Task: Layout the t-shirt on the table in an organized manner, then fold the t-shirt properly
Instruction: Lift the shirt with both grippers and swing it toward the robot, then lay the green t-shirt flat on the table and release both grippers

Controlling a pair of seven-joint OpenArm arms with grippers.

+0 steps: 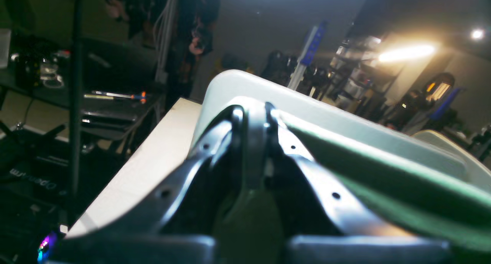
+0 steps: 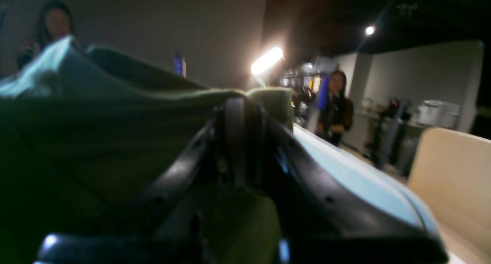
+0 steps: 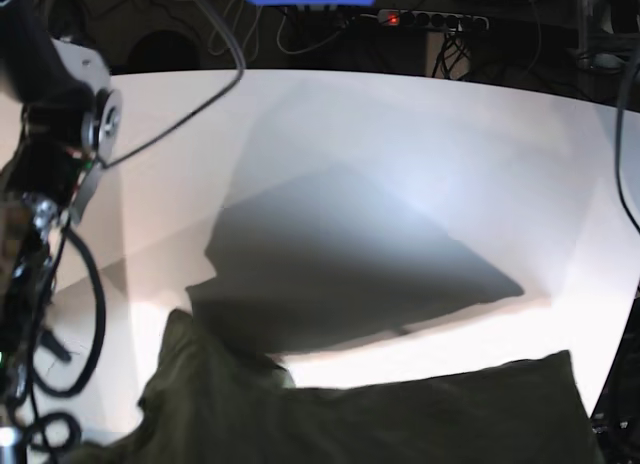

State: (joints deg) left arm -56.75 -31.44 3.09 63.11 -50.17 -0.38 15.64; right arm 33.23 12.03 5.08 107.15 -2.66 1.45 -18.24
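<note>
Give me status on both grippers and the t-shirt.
Left gripper shut on t-shirt. Right gripper shut on t-shirt. Shirt lifted over table. Nothing in way.

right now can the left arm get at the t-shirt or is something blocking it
Probably yes, it looks already there: in the left wrist view the left claw is shut with olive fabric of the t-shirt between its fingers, above the table. Nothing stands in its way.
</note>
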